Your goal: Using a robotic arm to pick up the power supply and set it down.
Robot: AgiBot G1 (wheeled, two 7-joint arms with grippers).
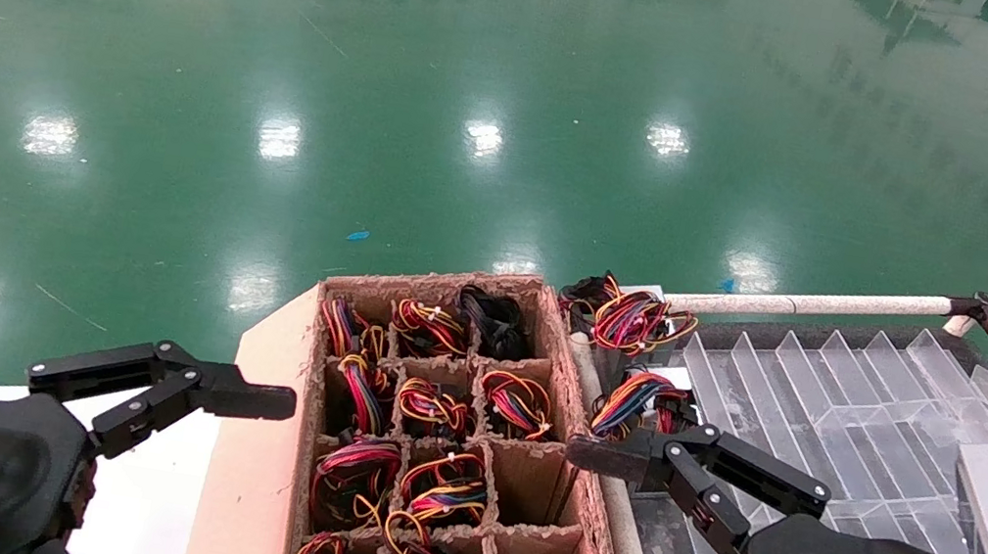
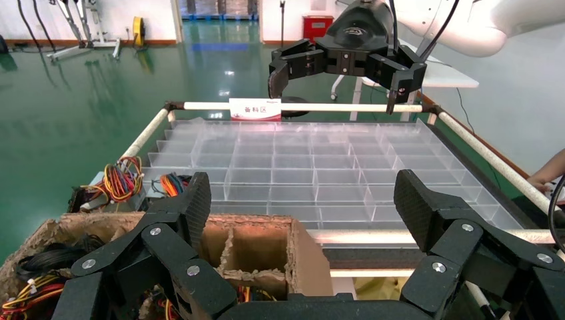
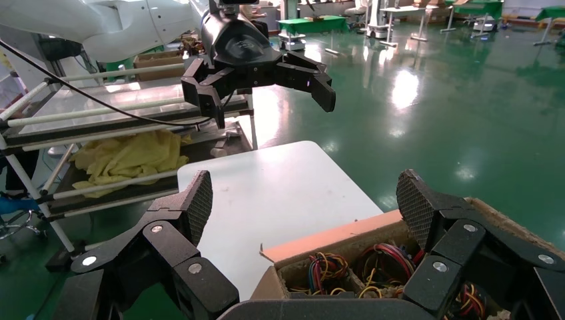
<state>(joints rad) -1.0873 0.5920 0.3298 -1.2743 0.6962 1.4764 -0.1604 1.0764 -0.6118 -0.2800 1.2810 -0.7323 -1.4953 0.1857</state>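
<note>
Power supply point(image 1: 635, 322) lies beyond the spread, empty right end effector point(image 1: 624, 456), beside the carton point(image 1: 541, 483).

The left gripper point(image 2: 303, 200) is filling the near edge of the view, its two black fingers point(image 2: 193, 203) standing wide apart. Between them a cardboard box point(image 2: 266, 243) with paper dividers is sitting, some cells holding bundles of wires point(image 2: 30, 287). Beyond it a clear plastic tray point(image 2: 320, 167) of many compartments is lying inside a white pipe frame point(image 2: 306, 107) carrying a small label point(image 2: 254, 109). A red, yellow and black wire bundle point(image 2: 121, 179) is resting beside the tray, perhaps on a grey unit. The right gripper point(image 2: 340, 67) is hanging over the frame's far rail, fingers spread, on a white arm point(image 2: 480, 27).
</note>
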